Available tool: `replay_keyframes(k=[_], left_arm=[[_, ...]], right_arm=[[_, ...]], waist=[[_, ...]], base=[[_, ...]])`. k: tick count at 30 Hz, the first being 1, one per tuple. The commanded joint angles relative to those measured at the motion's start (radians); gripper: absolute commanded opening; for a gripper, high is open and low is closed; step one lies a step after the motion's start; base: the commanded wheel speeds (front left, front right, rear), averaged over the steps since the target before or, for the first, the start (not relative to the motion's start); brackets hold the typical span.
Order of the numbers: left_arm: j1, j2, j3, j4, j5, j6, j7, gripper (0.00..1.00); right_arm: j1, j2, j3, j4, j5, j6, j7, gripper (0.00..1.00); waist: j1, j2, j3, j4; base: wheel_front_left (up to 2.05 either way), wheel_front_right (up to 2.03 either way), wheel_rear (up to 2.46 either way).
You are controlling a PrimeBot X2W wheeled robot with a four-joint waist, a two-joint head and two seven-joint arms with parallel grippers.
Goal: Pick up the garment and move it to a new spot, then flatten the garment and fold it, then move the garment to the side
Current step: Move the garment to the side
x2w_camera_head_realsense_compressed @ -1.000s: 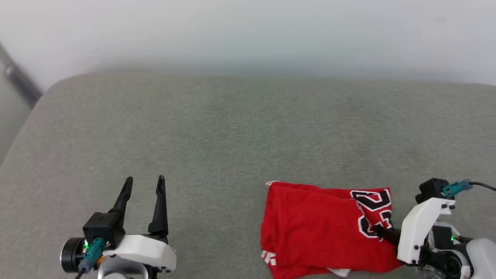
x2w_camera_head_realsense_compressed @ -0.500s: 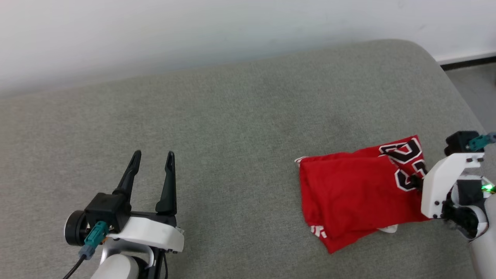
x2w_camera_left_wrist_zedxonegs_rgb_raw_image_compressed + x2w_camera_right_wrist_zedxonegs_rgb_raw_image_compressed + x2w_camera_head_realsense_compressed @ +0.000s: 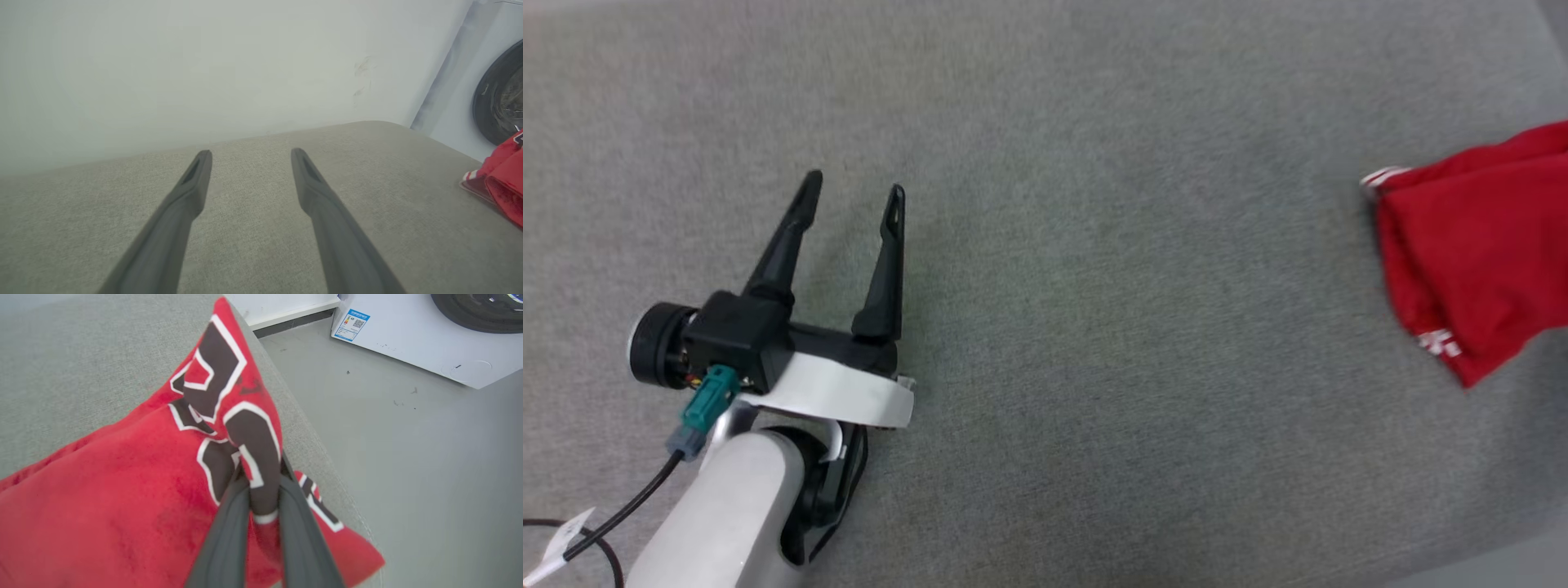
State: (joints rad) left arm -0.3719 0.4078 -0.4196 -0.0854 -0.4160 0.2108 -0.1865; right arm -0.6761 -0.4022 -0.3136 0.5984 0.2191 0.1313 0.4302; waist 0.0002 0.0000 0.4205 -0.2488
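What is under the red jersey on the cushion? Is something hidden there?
The folded jersey lies on the grey cushion, its printed edge pinched by the right gripper. A striped sleeve edge peeks from between the layers. The part of the cushion beneath the jersey is covered.

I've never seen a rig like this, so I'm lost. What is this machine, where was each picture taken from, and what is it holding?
It is a wheeled robot with two arms, each ending in jaws of two long dark fingers. The overhead picture comes from a camera on its head, looking down on a grey cushion; the left arm shows there, jaws open and empty. The other two pictures look along the left and right jaws from wrist cameras. A folded red jersey lies near the cushion's right edge. The right jaws are shut on it, by the black numerals. The white box beyond looks like a washing machine.
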Motion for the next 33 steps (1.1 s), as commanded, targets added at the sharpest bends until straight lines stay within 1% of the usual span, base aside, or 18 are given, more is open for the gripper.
replay_keyframes(k=[1, 3, 6, 7, 8, 9, 14, 16, 20, 23, 28, 32, 33], left_arm=[[-0.02, 0.007, 0.001, -0.008, 0.009, -0.003, 0.001, 1.0], [-0.038, 0.01, 0.001, -0.019, 0.012, -0.004, 0.005, 1.0], [-0.056, 0.01, 0.001, -0.024, 0.012, -0.005, 0.011, 1.0], [-0.063, 0.009, -0.002, -0.025, 0.015, -0.007, 0.011, 1.0], [-0.068, 0.008, -0.005, -0.026, 0.018, -0.006, 0.011, 1.0], [-0.073, 0.007, -0.006, -0.023, 0.018, -0.007, 0.011, 1.0], [-0.087, 0.001, -0.014, -0.005, 0.016, -0.016, 0.004, 1.0], [-0.079, 0.0, -0.014, 0.009, 0.011, -0.016, -0.002, 1.0], [-0.051, -0.009, -0.022, 0.046, -0.001, -0.02, -0.015, 1.0], [-0.023, -0.021, -0.026, 0.077, -0.011, -0.019, -0.028, 1.0], [0.055, -0.041, -0.024, 0.121, -0.045, -0.007, -0.043, 1.0], [0.133, -0.057, -0.011, 0.145, -0.072, 0.013, -0.055, 1.0], [0.149, -0.057, -0.007, 0.149, -0.078, 0.019, -0.057, 1.0]], right_arm=[[-0.028, -0.008, -0.026, 0.007, -0.017, -0.001, -0.016, 0.0], [-0.046, -0.007, -0.07, 0.015, -0.045, -0.001, -0.038, 0.0], [-0.062, 0.02, -0.118, 0.042, -0.077, -0.001, -0.069, 0.0], [-0.066, 0.03, -0.137, 0.053, -0.088, -0.001, -0.082, 0.06], [-0.067, 0.036, -0.154, 0.07, -0.104, -0.001, -0.09, 0.47], [-0.07, 0.045, -0.17, 0.087, -0.117, -0.001, -0.098, 1.0], [-0.086, 0.067, -0.263, 0.153, -0.18, -0.001, -0.148, 1.0], [-0.086, 0.063, -0.293, 0.163, -0.203, -0.001, -0.17, 1.0], [-0.057, 0.062, -0.336, 0.141, -0.244, -0.001, -0.201, 1.0], [-0.012, 0.081, -0.348, 0.097, -0.259, -0.001, -0.212, 1.0], [0.112, 0.134, -0.309, -0.017, -0.259, -0.001, -0.215, 1.0], [0.242, 0.209, -0.23, -0.123, -0.225, -0.001, -0.212, 1.0], [0.276, 0.219, -0.206, -0.154, -0.224, -0.001, -0.217, 1.0]], waist=[[-0.0002, 0.0, 0.066, 0.02], [-0.0002, 0.0, 0.098, 0.03], [-0.0002, 0.0, 0.128, 0.04], [-0.0002, 0.0, 0.135, 0.043], [-0.0002, 0.0, 0.14, 0.046], [-0.0002, 0.0, 0.143, 0.048], [-0.0002, 0.0, 0.137, 0.056], [-0.0002, 0.0, 0.118, 0.055], [-0.0002, 0.0, 0.058, 0.058], [-0.0002, 0.0, -0.009, 0.066], [-0.0002, 0.0, -0.131, 0.083], [-0.0002, 0.0, -0.225, 0.099], [-0.0002, 0.0, -0.243, 0.105]], base=[[0.0, 0.0, 0.0], [0.0, 0.0, 0.0], [0.0, 0.0, 0.0], [0.0, 0.0, 0.0], [0.0, 0.0, 0.0], [0.0, 0.0, 0.0], [0.0, 0.0, 0.0], [0.0, 0.0, 0.0], [0.0, 0.0, 0.0], [0.0, 0.0, 0.0], [0.0, 0.0, 0.0], [0.0, 0.0, 0.0], [0.0, 0.0, 0.0]])
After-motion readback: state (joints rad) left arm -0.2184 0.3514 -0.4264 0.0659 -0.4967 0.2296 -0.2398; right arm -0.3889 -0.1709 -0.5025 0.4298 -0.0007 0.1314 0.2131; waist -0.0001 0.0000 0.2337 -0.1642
